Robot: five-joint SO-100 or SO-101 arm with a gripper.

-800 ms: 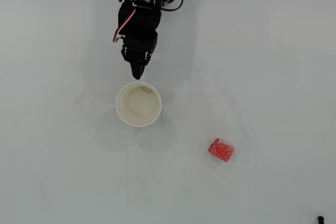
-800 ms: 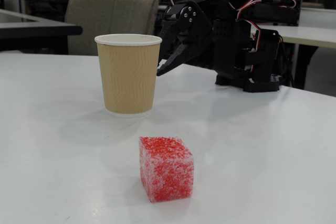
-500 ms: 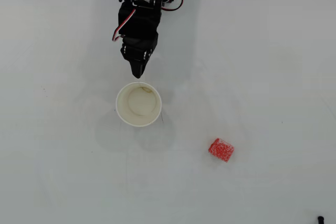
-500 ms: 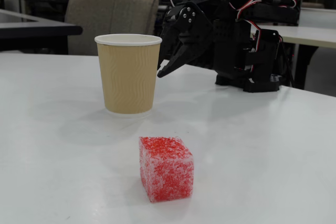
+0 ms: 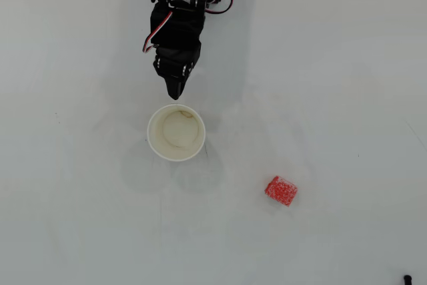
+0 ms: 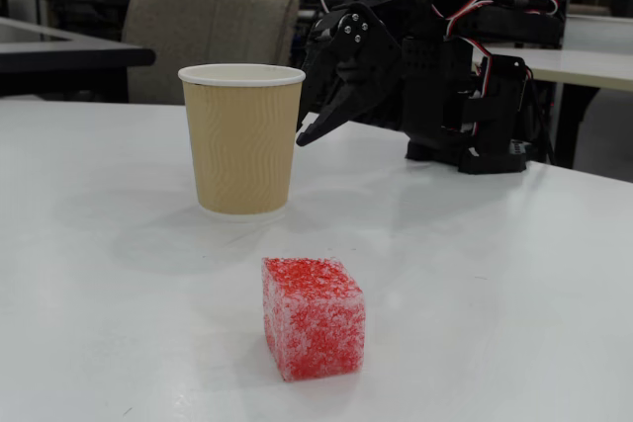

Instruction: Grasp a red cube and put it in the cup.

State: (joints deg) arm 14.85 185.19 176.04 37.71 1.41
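Observation:
The red cube (image 5: 281, 190) lies on the white table, to the lower right of the cup in the overhead view; in the fixed view it (image 6: 313, 318) sits in front of the cup, nearest the camera. The cup (image 5: 176, 132) stands upright and empty; in the fixed view it (image 6: 242, 139) has a tan ribbed wall and a white rim. My black gripper (image 5: 175, 93) hangs just beyond the cup's far rim, its fingers together and empty. In the fixed view it (image 6: 307, 135) points down beside the cup's right side, above the table.
The arm's black base (image 6: 475, 96) with red and white wires stands behind the cup. A chair (image 6: 210, 32) and other tables are in the background. A small dark object (image 5: 407, 277) sits at the table's lower right corner.

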